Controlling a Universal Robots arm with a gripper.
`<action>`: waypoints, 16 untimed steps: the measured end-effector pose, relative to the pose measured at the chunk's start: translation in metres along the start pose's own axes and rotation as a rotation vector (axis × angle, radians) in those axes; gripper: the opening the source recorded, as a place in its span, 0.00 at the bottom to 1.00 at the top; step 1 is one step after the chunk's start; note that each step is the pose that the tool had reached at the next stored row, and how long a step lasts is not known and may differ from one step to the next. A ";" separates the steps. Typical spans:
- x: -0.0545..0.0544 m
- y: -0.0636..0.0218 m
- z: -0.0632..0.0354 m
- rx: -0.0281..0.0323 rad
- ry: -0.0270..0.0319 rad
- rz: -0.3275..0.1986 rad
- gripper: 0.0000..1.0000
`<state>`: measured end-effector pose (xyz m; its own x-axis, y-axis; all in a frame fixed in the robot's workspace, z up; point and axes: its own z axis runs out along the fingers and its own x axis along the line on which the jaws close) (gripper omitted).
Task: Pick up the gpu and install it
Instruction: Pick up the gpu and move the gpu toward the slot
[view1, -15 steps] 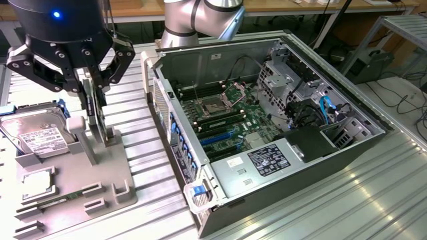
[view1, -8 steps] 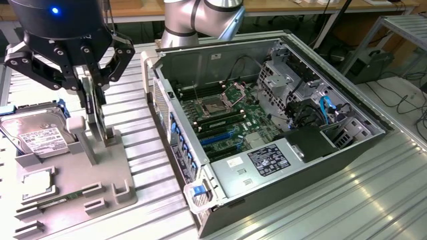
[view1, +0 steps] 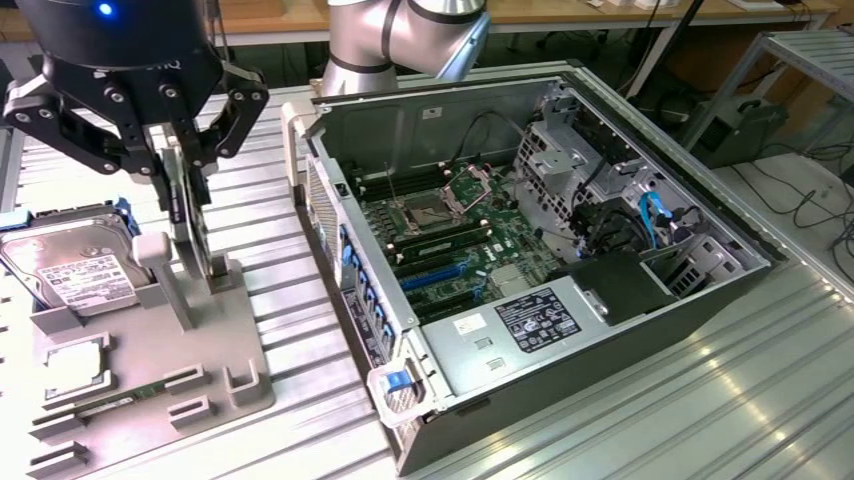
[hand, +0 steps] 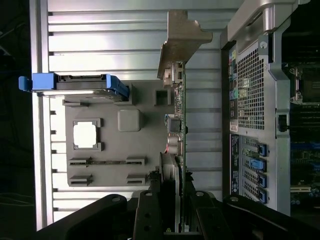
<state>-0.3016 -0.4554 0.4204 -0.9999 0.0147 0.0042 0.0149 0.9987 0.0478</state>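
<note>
**Entry: gpu pick, hazards noted, listed from the exterior view's left to right**

- Hard drive (view1: 74, 265): far left, leaning in its cradle on the grey fixture (view1: 214, 340), which filled the lower left.
- Gripper (view1: 184, 185): upper left, above the fixture. Its jaws were clamped on the two faces of the gpu (view1: 198, 235).
- The gpu stood upright and edge-on, just right of the hard drive, with its lower edge at the fixture's post. It was not seated there but lifted clear. The wrist view showed the gripper (hand: 172, 210) pinching the card's fan end, and the gpu (hand: 182, 90) running out to its silver bracket.
- Computer case (view1: 400, 115): centre to right, lying open near the fixture, with the motherboard (view1: 441, 225) exposed inside.

**Hazards, as judged**

- The pinch sat at one end, so the long free end could have swung or slipped.
- A tilted lift could have jammed the card against the post or knocked the hard drive.
- The bracket could have caught the case wall.
- A skewed card could have missed its slot and strained the motherboard.
</note>
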 end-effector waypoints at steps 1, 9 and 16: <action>0.000 0.0000 -0.0007 0.0000 0.0000 0.000 0.27; 0.000 0.0002 -0.0042 0.0000 -0.0001 0.000 0.27; 0.000 0.0004 -0.0083 0.0000 0.0000 0.000 0.27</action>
<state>-0.3016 -0.4554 0.4287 -0.9999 0.0147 0.0042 0.0149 0.9987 0.0477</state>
